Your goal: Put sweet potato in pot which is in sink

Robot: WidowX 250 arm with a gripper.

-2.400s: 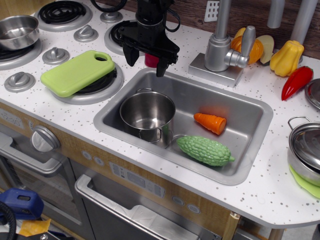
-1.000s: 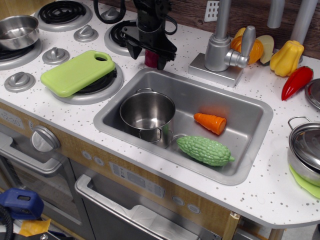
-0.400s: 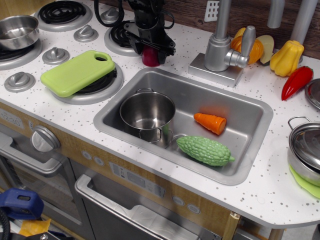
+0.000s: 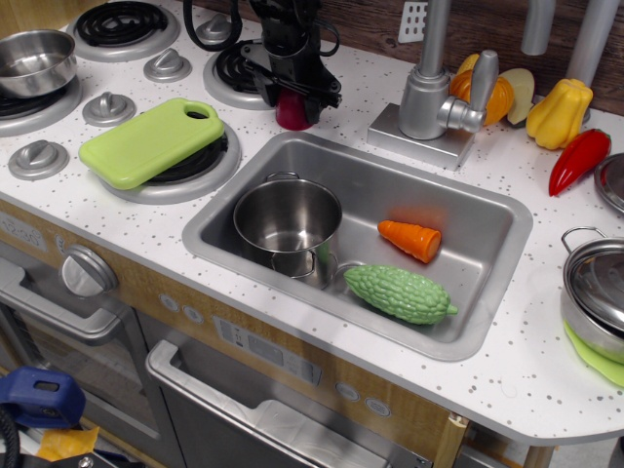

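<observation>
The dark magenta sweet potato (image 4: 293, 115) sits on the white counter just behind the sink's back left corner. My black gripper (image 4: 293, 101) comes down on it from above, its fingers closed against the sweet potato's sides, so only the lower part shows. The shiny steel pot (image 4: 288, 220) stands upright and empty in the left part of the grey sink (image 4: 478, 210), in front of the gripper.
An orange carrot piece (image 4: 410, 240) and a green bumpy gourd (image 4: 400, 292) lie in the sink right of the pot. A green cutting board (image 4: 151, 141) lies on a burner at left. The faucet (image 4: 429, 93) stands to the gripper's right. A red pepper (image 4: 577, 161) and a lidded pot (image 4: 597, 288) are at far right.
The gripper was open above the sweet potato, came down around it and closed its fingers on it. The sweet potato has stayed on the counter.
</observation>
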